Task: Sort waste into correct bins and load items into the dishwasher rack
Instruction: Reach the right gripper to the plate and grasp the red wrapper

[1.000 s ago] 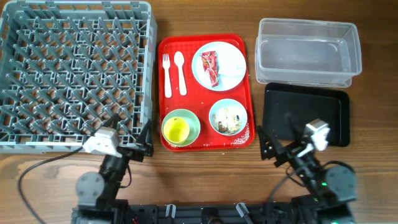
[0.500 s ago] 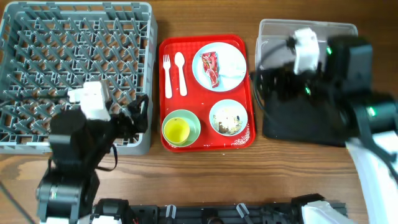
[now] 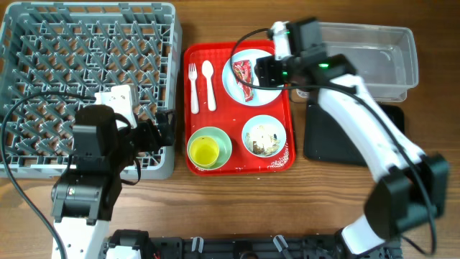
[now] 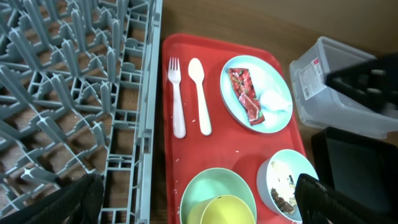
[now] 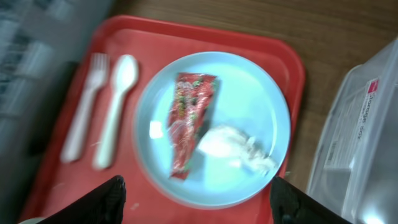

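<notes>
Red wrapper (image 5: 191, 121) sits dead ahead of my right claw (image 5: 198, 190), centred between the fingers, flat on the blue plate (image 5: 249, 81). My claw is wide and holds nothing. The wrapper's long axis runs away from me, near end tilted slightly left, so my fingers straddle its short side. I reckon that suits a pinch across the width with no wrist roll.

The napkin (image 5: 235, 149) lies just right of the wrapper's near half, touching it, so my right finger could catch it too. The clear tub (image 5: 364, 137) is off to my right, past the rim of the red tray (image 5: 295, 59).

My left claw (image 3: 164, 129), also wide and empty, hangs at the edge of the rack (image 3: 86, 65), well apart from the plate, so this pick is the right's. Wrist view is blurred, but my right claw is still well above the plate.
</notes>
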You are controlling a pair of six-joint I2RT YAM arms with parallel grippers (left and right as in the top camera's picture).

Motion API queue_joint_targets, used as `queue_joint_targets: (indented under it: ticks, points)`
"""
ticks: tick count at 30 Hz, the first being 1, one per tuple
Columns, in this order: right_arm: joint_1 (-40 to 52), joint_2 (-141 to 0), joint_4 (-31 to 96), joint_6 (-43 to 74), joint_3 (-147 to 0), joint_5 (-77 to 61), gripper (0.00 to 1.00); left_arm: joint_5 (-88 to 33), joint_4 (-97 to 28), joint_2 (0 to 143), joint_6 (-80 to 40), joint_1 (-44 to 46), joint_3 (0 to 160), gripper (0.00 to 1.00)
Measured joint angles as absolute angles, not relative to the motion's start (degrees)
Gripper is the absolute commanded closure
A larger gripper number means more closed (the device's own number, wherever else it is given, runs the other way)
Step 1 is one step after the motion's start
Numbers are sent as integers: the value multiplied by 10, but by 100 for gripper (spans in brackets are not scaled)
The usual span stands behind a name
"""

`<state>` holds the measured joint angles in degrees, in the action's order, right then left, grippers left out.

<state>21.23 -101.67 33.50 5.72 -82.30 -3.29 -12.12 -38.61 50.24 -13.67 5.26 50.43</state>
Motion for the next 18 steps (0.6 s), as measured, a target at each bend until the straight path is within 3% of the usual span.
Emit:
queue_joint_targets:
  ticks: [9,10,12,13,15,18]
  points:
    - [219,-1182,249,29,-823,46,35,-121,-386,549,-137,53,504,0]
    - [218,-1192,248,27,-823,45,41,-121,-386,554,-136,53,504,0]
    - [216,-1200,246,25,-823,39,74,-121,-386,562,-137,53,504,0]
    - [215,-1201,245,29,-823,37,85,-121,-386,566,-136,53,504,0]
    - [215,-1203,247,32,-823,34,96,-121,-386,573,-136,53,504,0]
    - [216,-1201,263,47,-823,31,96,-121,-386,584,-137,53,504,0]
